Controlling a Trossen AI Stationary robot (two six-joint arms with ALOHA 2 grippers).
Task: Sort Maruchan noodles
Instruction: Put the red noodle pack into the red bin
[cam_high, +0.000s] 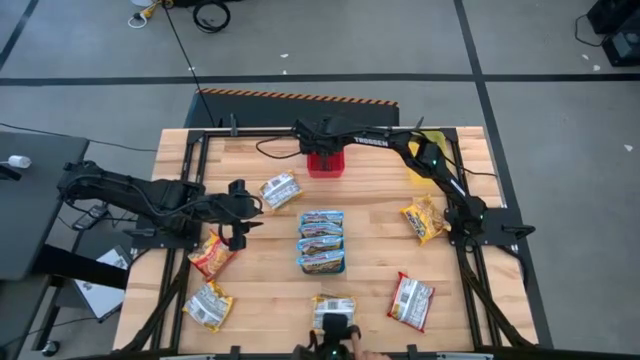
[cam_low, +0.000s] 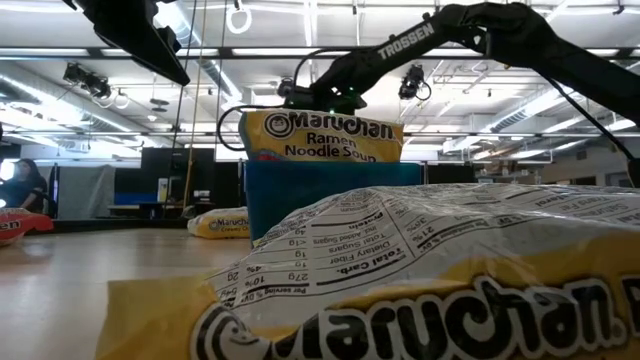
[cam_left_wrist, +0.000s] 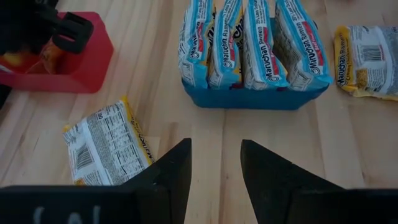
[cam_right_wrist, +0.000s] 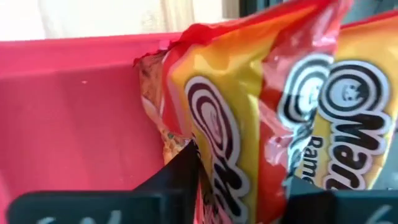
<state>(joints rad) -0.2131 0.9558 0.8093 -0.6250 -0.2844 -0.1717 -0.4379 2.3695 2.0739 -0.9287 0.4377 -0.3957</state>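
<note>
On the wooden table (cam_high: 370, 215), your right gripper (cam_right_wrist: 242, 180) pinches a red-orange packet (cam_right_wrist: 230, 112) over the red tray (cam_high: 326, 164), sorting by colour; left gripper (cam_left_wrist: 214, 168) hovers parted, empty.

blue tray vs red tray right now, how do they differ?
Colour and place: the blue tray sits mid-table; the red tray sits toward the far edge.
Contents: the blue tray holds a row of blue packets standing on edge; the red tray holds red-orange packets.
Attention: the right gripper is down in the red tray around a red-orange packet; the left gripper is open, short of the blue tray.
Shared: both are plain plastic trays on the wooden table.
</note>
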